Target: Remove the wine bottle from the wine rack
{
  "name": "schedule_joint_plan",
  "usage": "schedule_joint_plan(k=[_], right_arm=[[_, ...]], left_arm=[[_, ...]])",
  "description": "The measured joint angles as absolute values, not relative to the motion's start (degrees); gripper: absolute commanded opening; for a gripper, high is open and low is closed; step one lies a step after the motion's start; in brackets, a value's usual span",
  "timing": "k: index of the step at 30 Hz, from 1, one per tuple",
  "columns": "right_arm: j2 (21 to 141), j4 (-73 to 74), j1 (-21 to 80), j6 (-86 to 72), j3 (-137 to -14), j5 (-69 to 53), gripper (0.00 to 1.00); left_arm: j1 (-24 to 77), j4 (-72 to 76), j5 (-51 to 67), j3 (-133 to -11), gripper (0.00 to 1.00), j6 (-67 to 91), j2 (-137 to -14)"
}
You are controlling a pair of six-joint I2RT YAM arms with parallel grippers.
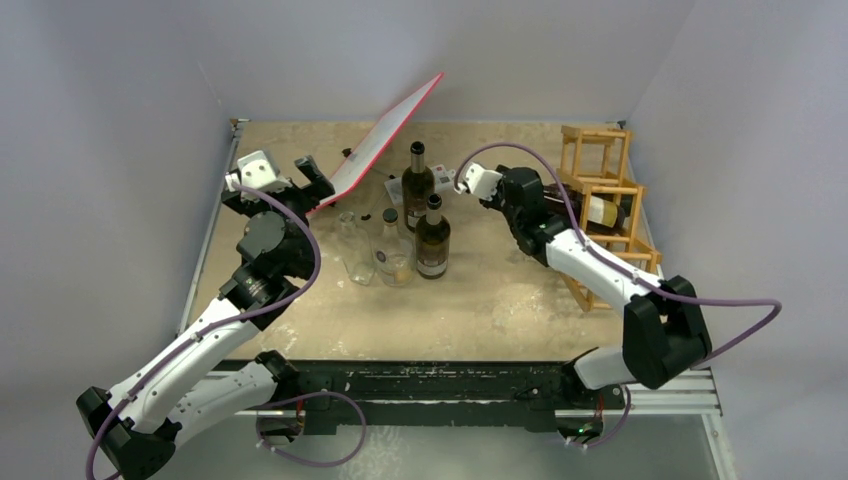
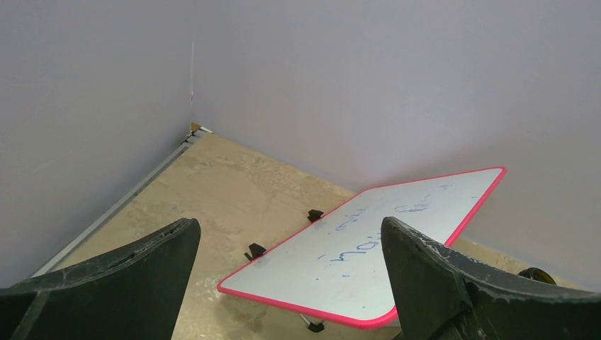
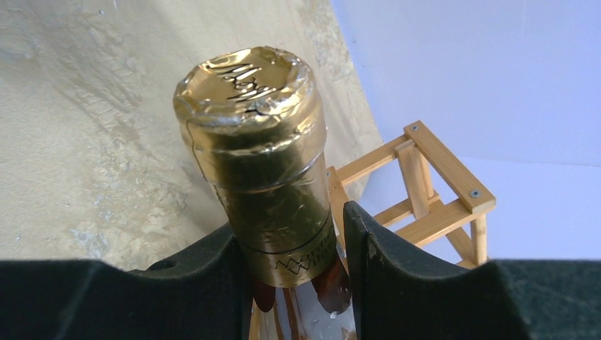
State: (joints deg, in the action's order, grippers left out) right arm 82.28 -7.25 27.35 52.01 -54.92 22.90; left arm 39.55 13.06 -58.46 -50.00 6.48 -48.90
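The wine rack [image 1: 598,148], an open lattice of light wooden bars, stands at the right of the table. The wine bottle [image 1: 603,211] lies on its side in it, neck pointing left. My right gripper [image 1: 545,200] is shut on that neck. In the right wrist view the gold foil cap [image 3: 251,134] sticks out between the two black fingers [image 3: 205,283], and part of the wine rack [image 3: 439,191] shows behind. At the far left my left gripper [image 1: 312,175] is open and holds nothing, its fingers [image 2: 432,283] spread wide before the board.
A red-edged whiteboard [image 1: 385,140] leans tilted at the back left, also in the left wrist view as the board [image 2: 368,248]. Two dark bottles [image 1: 417,185] [image 1: 433,238] and two clear bottles [image 1: 352,250] [image 1: 392,250] stand upright mid-table, left of the right arm.
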Motion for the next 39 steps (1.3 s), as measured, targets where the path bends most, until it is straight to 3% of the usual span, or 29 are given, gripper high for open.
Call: schedule_joint_plan(k=[10, 23, 39], right_arm=[[76.71, -9.5, 28.75, 59.24, -47.51, 17.54, 0.0], [76.79, -4.89, 30.06, 64.34, -46.96, 10.68, 0.0], [72.55, -5.39, 30.22, 59.59, -46.98, 3.05, 0.0]], left_arm=[[39.51, 13.06, -58.3, -50.0, 0.98, 6.48, -48.88], [39.51, 13.06, -58.24, -50.0, 0.98, 6.5, -48.9], [39.38, 13.06, -58.02, -50.0, 0.98, 6.52, -48.9]])
